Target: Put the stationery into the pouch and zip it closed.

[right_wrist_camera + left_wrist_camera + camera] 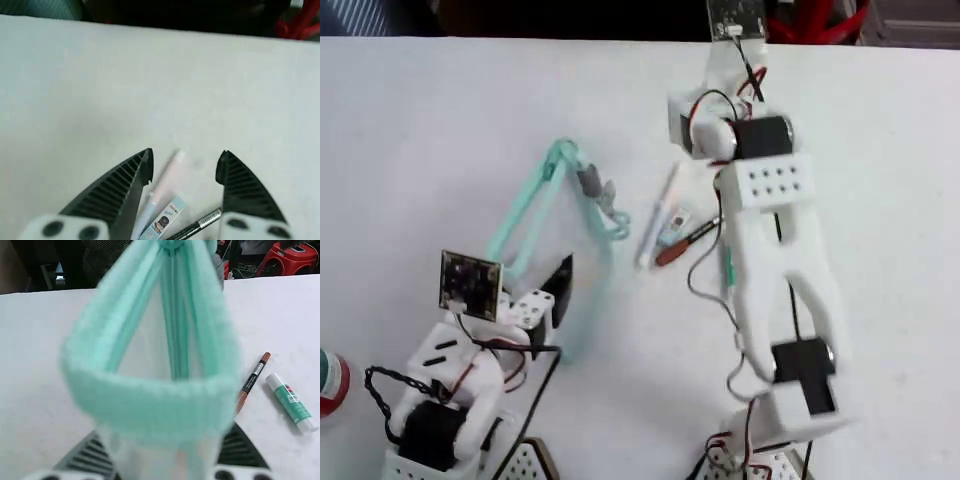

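Hovering with fingers spread, the right gripper straddles a pale pen whose length runs between them. Beside it above the surface, the left gripper pinches the mint pouch, mouth open.

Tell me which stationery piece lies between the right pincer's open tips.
The pale pen, reaching up to the right pincer's tips; the small blue-labelled packet and the dark pencil lie farther back, toward its base.
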